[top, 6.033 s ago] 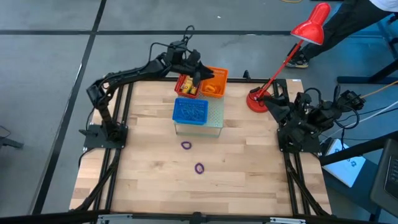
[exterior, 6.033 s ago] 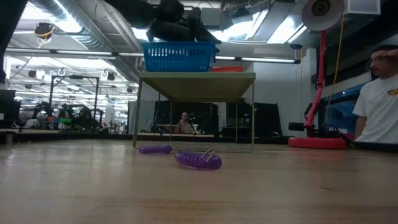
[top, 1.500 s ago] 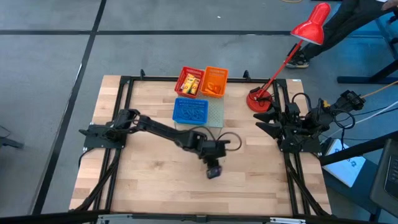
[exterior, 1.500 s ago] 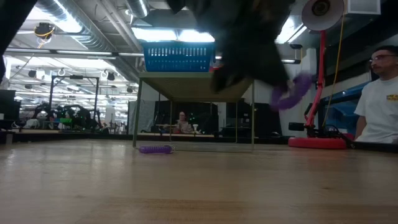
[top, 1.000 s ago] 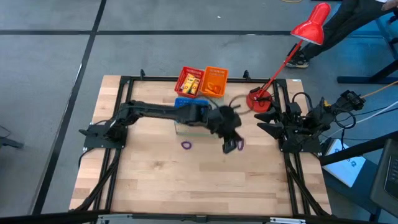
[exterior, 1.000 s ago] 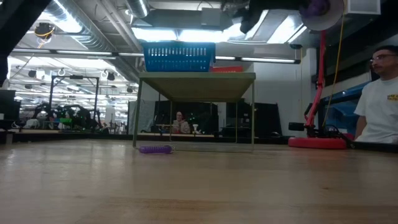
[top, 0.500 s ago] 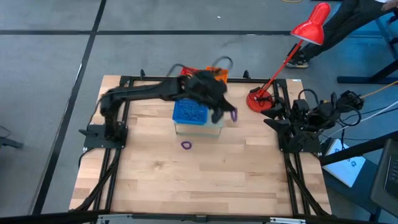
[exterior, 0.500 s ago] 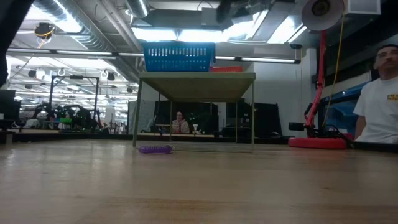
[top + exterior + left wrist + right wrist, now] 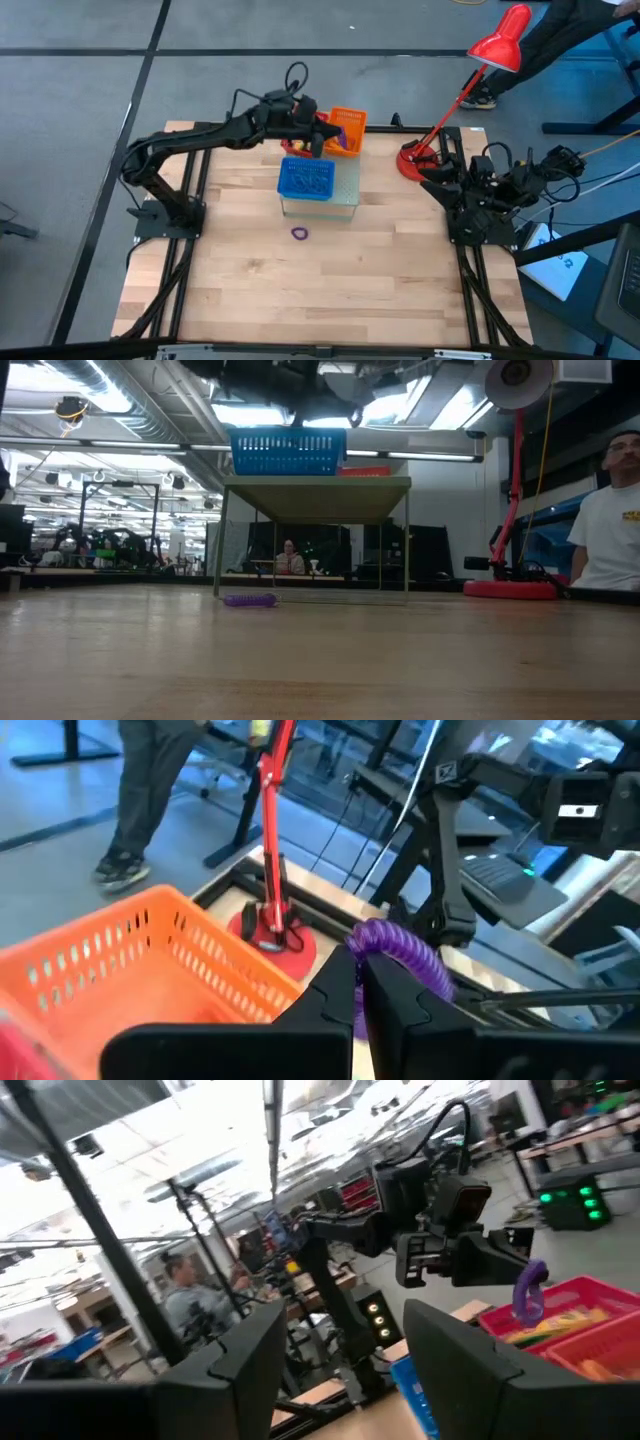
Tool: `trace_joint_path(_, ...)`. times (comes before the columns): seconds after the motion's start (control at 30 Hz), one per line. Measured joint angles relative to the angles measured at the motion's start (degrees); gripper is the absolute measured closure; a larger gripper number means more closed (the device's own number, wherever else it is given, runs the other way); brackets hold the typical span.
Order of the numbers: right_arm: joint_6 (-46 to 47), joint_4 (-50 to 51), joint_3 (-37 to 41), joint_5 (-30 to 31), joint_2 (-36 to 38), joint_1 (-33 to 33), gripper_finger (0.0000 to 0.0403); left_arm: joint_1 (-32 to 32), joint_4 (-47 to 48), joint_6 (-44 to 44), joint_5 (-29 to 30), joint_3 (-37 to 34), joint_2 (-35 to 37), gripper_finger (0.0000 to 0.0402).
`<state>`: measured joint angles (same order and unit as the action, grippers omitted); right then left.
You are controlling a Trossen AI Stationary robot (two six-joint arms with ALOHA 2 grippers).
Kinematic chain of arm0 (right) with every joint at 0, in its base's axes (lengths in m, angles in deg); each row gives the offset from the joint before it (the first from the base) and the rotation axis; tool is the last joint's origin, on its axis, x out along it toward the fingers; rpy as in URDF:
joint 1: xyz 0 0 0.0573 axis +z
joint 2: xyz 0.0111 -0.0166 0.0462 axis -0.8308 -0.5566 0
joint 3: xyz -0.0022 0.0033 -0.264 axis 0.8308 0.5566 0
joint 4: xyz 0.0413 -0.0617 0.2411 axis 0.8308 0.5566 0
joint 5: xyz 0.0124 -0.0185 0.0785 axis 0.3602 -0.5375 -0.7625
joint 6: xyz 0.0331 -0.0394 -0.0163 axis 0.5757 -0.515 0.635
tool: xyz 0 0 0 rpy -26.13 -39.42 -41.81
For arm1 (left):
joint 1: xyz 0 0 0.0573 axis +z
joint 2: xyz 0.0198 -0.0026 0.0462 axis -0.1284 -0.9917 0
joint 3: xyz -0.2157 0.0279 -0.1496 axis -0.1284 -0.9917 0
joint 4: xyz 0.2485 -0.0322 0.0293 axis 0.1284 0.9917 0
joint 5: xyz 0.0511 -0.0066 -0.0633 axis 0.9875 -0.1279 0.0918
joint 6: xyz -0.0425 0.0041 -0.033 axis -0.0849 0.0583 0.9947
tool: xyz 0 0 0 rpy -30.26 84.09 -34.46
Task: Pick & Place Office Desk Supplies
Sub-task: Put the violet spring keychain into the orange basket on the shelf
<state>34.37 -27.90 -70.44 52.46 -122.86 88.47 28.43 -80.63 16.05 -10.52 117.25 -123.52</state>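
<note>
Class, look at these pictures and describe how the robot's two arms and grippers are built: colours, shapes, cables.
Both arms are black and jointed, built of slim tubular links on black frame bases. The left arm trails a thin looped black cable near its wrist. Its left gripper has two flat, matte-black fingers. The right gripper has broad, dark, angular fingers, with black cables around its arm.

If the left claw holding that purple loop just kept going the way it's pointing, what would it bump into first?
The left gripper, shut on the purple loop, points across the orange basket toward the red lamp's base. Probably the basket's far rim first, though depth is hard to judge.

Wooden table (image 9: 250,290), purple loop (image 9: 299,233), lamp (image 9: 412,163)
</note>
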Motion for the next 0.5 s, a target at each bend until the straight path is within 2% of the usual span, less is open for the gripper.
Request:
trace_joint_path(0.2,0.0,-0.2,0.0,3.6,0.0,0.0,0.0197,5.9,-7.3,-0.1,-5.8,0.1,-3.2,0.0398)
trace_joint_path(0.37,0.0,-0.2,0.0,5.7,0.0,0.0,0.0197,9.3,-7.5,0.9,-8.9,0.1,-6.8,0.0398)
trace_joint_path(0.5,0.0,-0.2,0.0,6.0,0.0,0.0,0.0197,9.7,-7.1,0.6,-9.1,0.5,-9.1,0.0396)
